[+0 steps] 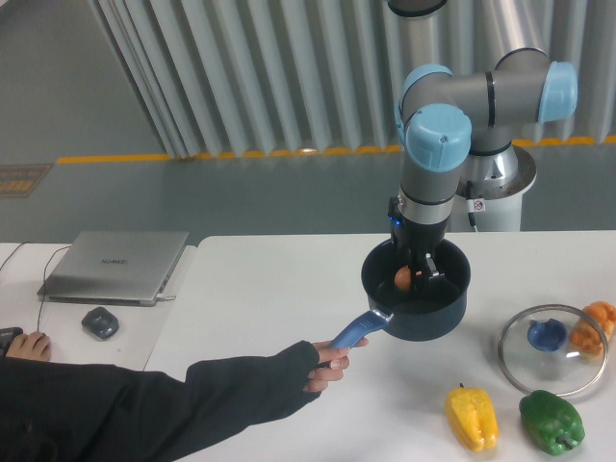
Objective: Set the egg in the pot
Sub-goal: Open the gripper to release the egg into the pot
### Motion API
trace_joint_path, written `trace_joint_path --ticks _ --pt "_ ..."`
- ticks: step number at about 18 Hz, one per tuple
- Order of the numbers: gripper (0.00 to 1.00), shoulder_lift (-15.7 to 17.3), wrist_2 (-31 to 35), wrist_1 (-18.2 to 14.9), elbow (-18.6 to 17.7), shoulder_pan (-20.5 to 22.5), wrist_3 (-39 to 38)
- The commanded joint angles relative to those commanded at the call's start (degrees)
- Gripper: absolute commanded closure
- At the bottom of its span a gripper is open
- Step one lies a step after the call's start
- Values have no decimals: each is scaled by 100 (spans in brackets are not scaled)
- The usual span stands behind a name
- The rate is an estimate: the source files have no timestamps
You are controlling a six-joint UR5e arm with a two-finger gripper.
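1. Nearest the camera, a dark-sleeved arm is stretched across the table (269,289), and its hand (330,364) is closed around the blue handle (358,332) of the pot (418,294).
2. To the right front, a yellow pepper (472,418) and a green pepper (551,422) are laid on the table, with a glass lid (552,337) just behind them and a lumpy orange thing (595,325) at the lid's far edge.
3. On the left, a laptop (115,265) and a mouse (100,321) are seen, well apart from the pot.
4. Further back, the gripper (414,277) is lowered into the mouth of the pot, and the egg (402,279) is seen inside the rim, against the fingers. The egg appears to be gripped between them, but whether the grip is loosened cannot be told, as the fingers are dark against the dark pot.
5. The egg is judged to be held above the pot floor, so the release is taken as the step in hand.
6. Several risks are judged from here: the pot could be shifted by the hand on the handle, so that the fingers are struck by the wall; the egg could be cracked if dropped from height; it could be dragged out if the fingers are raised before being opened.
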Motion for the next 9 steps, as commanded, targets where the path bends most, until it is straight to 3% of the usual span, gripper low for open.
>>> trace_joint_path --ticks 9 --pt "67 -26 35 0 -44 -26 9"
